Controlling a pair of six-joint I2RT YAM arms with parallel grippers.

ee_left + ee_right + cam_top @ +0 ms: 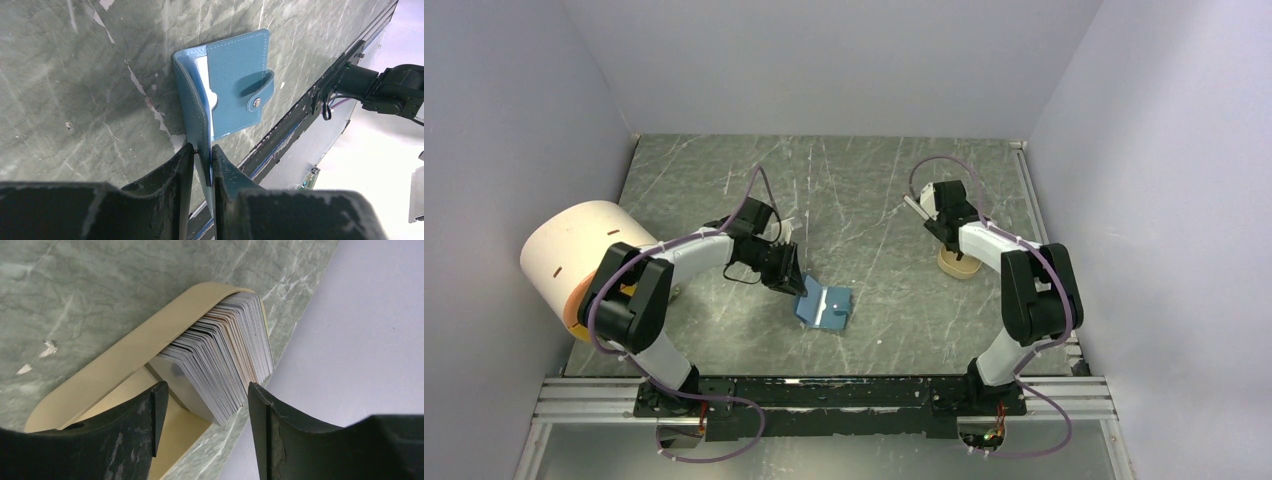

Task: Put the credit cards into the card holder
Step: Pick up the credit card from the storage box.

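Many credit cards (220, 365) stand on edge, packed and fanned, in a small tan tray (120, 357) — pale ones mostly, a few with a warmer tint near the upper right of the right wrist view. The pack leans toward the lower left, its row running from lower centre up to the upper right, thin edges turned to the camera. The right gripper (206, 390) hangs just over it with its jaws wide, one on each side of the pack's near corner and nothing gripped; whether either touches a card I cannot tell. So the cards lie straight ahead of these jaws, and their closing line crosses the row — by my judgement, taking just one calls for narrowing onto the outermost card alone.

The card holder (826, 306) sits well apart, low and a little left of centre in the top view, open on the table (874, 190). The left gripper (786, 270) has its jaws narrow and pinched on the edge of one leaf, holding it raised off the table; the other leaf, with the snap tab (260, 90), falls away to the right in the left wrist view. The holder's long axis runs from the jaws up the frame, its opening facing right. A pale strip (206, 75) shows between the leaves; card or lining, I cannot say. The right arm is the nearer to the cards.
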